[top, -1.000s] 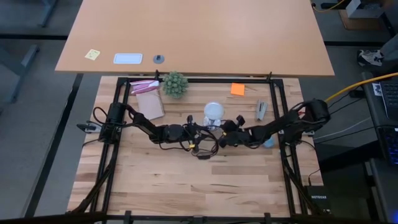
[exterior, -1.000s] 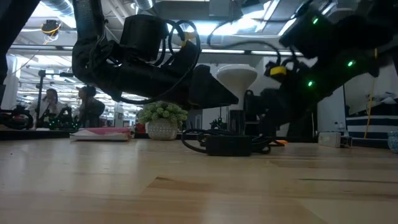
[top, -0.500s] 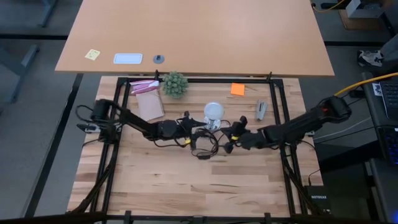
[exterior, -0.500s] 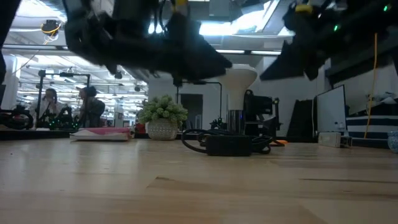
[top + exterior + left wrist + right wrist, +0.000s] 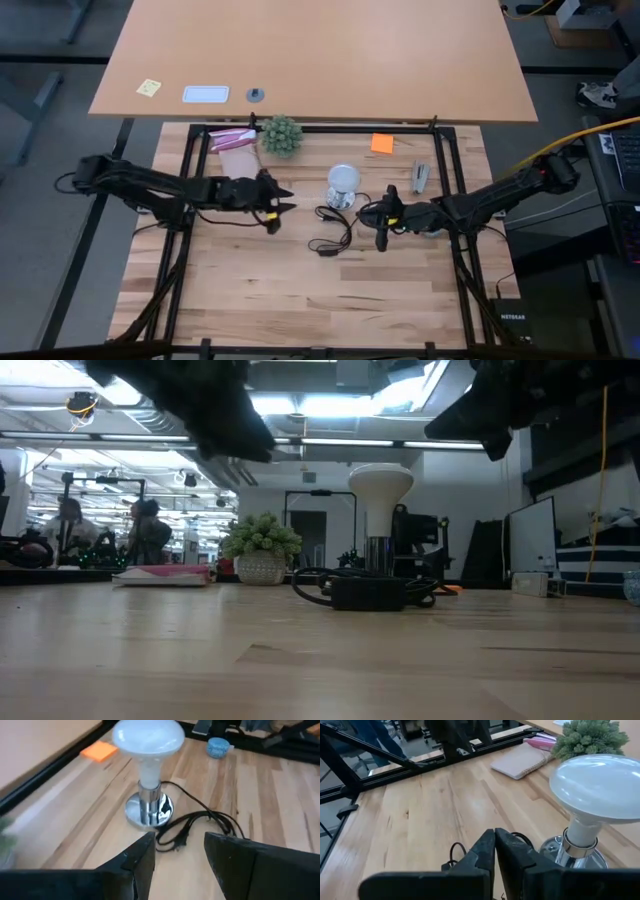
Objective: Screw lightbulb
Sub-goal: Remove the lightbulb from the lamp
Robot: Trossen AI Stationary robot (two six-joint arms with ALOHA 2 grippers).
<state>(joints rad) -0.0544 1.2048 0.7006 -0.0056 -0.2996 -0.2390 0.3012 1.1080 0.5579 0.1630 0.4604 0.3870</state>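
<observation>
The lightbulb (image 5: 147,740) stands upright, its narrow base down in the silvery socket (image 5: 148,812). The socket rests flat on the table, and its black cord (image 5: 330,235) lies looped in front of it. In the low view the lightbulb (image 5: 381,485) rises above the cord's plug (image 5: 365,592). My left gripper (image 5: 180,852) hangs open in the air left of the lightbulb, pointing at it, with nothing between its fingers. My right gripper (image 5: 494,845) hangs shut and empty right of the lightbulb (image 5: 600,782). In the high view the left gripper (image 5: 286,200) and the right gripper (image 5: 368,215) flank the lightbulb (image 5: 343,180).
A small green plant (image 5: 281,133), a pink booklet (image 5: 232,139) and a brown notebook (image 5: 241,171) lie at the far left. An orange note (image 5: 382,143) and a grey tool (image 5: 420,177) lie at the far right. A light-blue object (image 5: 218,746) sits right of the lightbulb. Black frame rails (image 5: 445,180) border the table.
Both grippers have risen from beside the socket and drawn away from the lightbulb. The left went toward the table's left edge, the right a little toward the right edge, and both tipped up toward level. The lightbulb has stayed upright in the socket.
</observation>
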